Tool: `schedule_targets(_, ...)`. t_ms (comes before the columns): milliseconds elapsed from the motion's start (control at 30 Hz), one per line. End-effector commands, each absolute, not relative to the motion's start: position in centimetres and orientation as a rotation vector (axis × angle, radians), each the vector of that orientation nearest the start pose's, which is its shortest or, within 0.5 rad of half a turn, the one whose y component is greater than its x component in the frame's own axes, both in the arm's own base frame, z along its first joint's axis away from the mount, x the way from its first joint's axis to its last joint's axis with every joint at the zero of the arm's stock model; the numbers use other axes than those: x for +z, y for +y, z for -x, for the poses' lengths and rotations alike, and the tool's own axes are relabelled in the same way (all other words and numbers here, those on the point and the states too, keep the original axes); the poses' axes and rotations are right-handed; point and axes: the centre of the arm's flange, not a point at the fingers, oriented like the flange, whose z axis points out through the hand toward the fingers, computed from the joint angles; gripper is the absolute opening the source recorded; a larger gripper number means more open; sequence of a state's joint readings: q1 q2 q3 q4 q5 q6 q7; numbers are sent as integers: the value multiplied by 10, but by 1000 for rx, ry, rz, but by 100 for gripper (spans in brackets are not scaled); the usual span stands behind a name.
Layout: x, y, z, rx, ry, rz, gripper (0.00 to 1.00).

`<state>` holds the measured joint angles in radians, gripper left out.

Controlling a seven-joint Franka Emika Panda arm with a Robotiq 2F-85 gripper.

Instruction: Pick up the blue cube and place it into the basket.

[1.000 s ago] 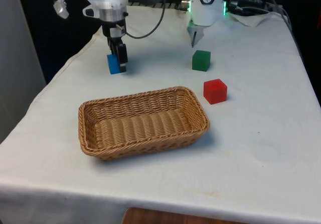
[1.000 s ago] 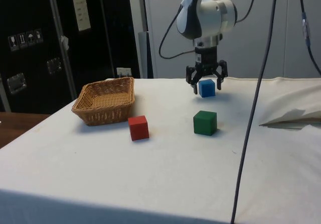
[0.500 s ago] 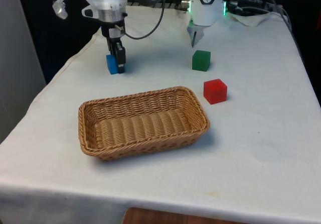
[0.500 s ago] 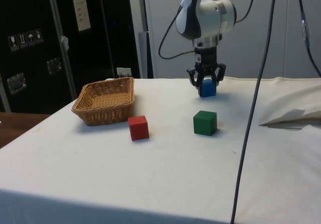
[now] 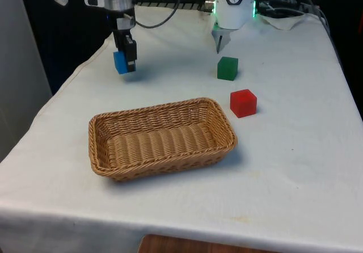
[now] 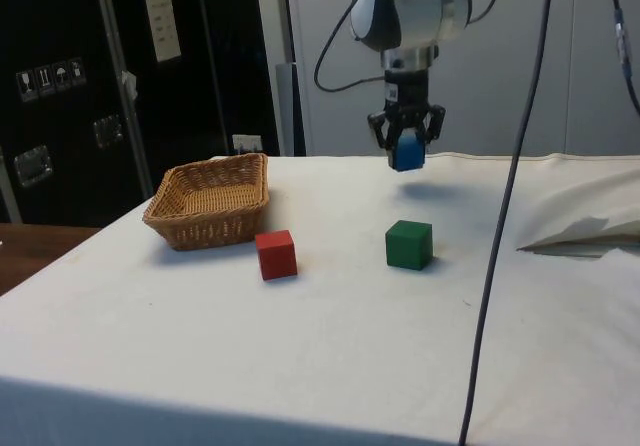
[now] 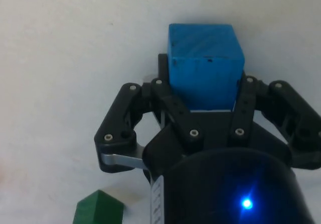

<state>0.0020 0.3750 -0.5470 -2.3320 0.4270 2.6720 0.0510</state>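
Side view, gripper: fingers clamped on the blue cube, raised clear of the cloth (shadow beneath it).
Cube: pinched between the fingertips.
Basket: well apart from gripper.

Basket of rough woven wicker; table under matt white cloth; blue cube smooth, faintly grained.

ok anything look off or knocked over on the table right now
Nothing stands out. The hand holds the blue cube squarely, lifted clear of the cloth. The green cube and red cube sit flat on the table, and the basket stands upright with nothing in it.
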Motion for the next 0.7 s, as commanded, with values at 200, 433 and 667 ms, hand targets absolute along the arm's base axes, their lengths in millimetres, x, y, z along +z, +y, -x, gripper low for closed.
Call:
schedule_targets(200,225,-289,-433,-86,1374,2826,1)
schedule_targets(433,244,-290,-435,-98,1310,2849,1)
schedule_targets(667,256,-291,-436,-121,1256,2871,1)
